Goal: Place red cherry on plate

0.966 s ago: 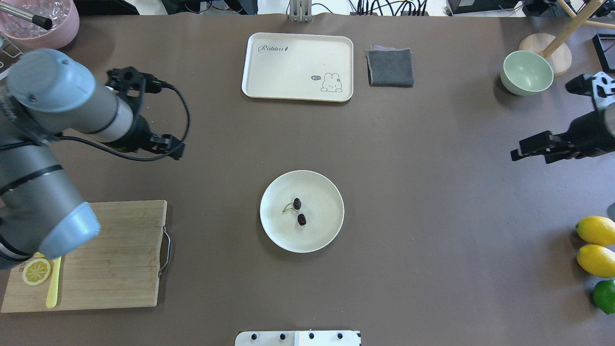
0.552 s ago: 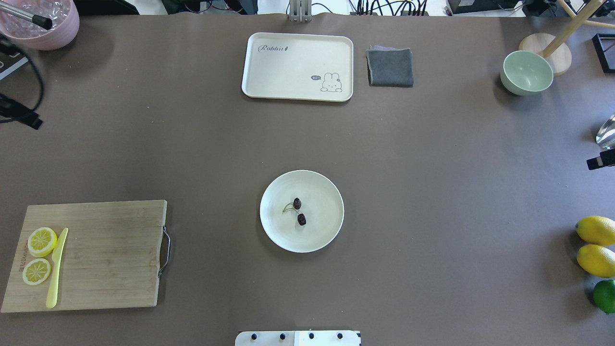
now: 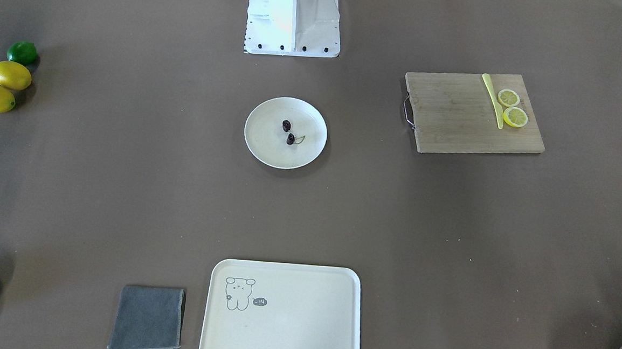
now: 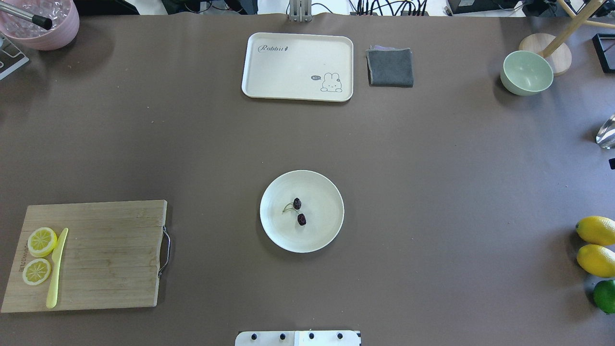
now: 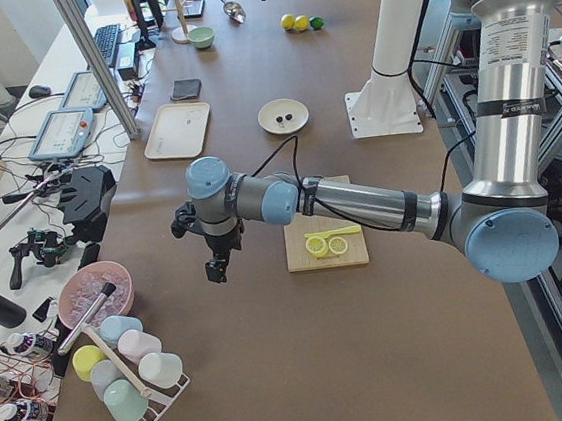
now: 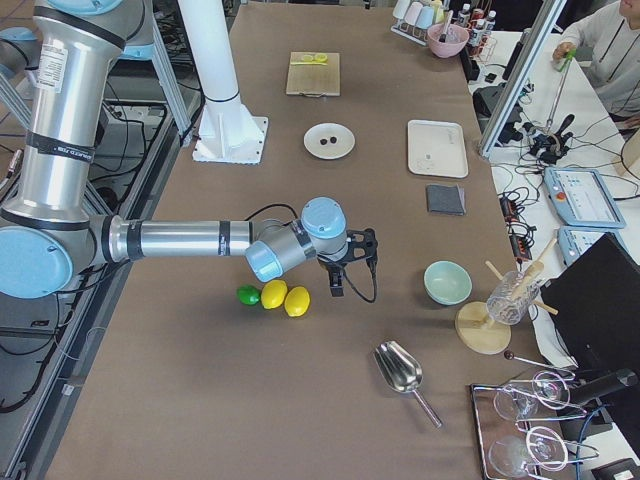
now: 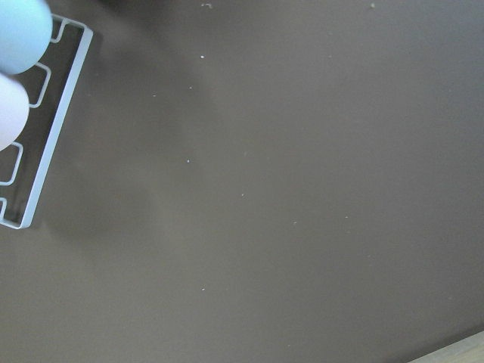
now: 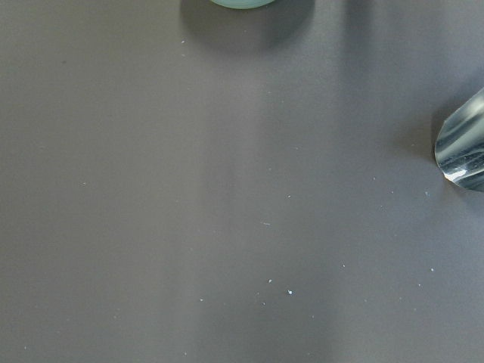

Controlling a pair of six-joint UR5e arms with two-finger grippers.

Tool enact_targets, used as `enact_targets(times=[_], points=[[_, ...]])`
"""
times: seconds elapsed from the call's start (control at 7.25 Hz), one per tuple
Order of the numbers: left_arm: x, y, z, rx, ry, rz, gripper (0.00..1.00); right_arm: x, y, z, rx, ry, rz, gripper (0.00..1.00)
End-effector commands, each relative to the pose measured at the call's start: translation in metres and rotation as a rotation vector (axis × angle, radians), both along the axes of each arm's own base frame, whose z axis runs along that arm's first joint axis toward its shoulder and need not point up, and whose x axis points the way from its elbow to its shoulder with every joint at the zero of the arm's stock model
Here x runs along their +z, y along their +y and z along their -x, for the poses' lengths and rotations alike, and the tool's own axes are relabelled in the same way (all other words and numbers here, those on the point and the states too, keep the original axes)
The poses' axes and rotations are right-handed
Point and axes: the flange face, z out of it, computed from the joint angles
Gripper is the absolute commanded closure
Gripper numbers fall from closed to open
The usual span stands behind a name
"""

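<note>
- Red cherry (image 4: 301,219): two near-black fruits joined by a thin green stem, lying inside the plate (image 4: 325,231) a little off its centre. The stem curves toward the plate's side on the robot's left. Nothing grips the fruit.
- Plate: round and cream-white, flat on the brown tabletop (image 4: 432,192), just ahead of the robot's white base (image 3: 293,17).
- Left pincer (image 5: 214,268): hangs fingers-down above bare tabletop, well apart from the plate on the robot's left and farther from it than the cutting board (image 4: 105,254). The fingers hold nothing; how wide they stand I cannot tell.
- Right pincer (image 6: 337,284): hangs fingers-down above bare tabletop, well apart from the plate on the robot's right. It is near the two lemons (image 6: 285,298). It carries nothing; its opening I cannot tell.
- Cutting board: to the robot's left of the plate, bearing two lemon slices (image 4: 42,241) and a yellow knife (image 4: 56,269).
- Tray (image 4: 288,67): rectangular and cream, with a rabbit drawing, on the far side of the plate from the robot. A folded grey cloth (image 4: 390,67) lies just beside it.
- Green bowl (image 4: 527,72): far from the plate, toward the far corner on the robot's right.
- Lime (image 4: 604,295): just beside the lemons, well to the robot's right of the plate.
</note>
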Motion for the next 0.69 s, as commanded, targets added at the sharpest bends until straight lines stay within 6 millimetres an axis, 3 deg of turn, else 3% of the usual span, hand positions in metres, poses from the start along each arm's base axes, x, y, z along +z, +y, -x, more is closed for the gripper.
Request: enact_targets(times=[0.0,0.28,0.55], points=[[0.014,0.004,0.004,-0.007,0.040,0.042,0.02,0.004,-0.009,-0.010,0.017,0.012,0.022,0.00],[0.016,0.002,0.007,-0.015,0.077,0.061,0.02,-0.007,-0.034,-0.030,-0.019,0.049,0.000,0.00],[0.014,0.004,0.010,-0.081,0.100,0.122,0.02,-0.013,-0.046,-0.027,-0.038,0.060,0.012,0.00]])
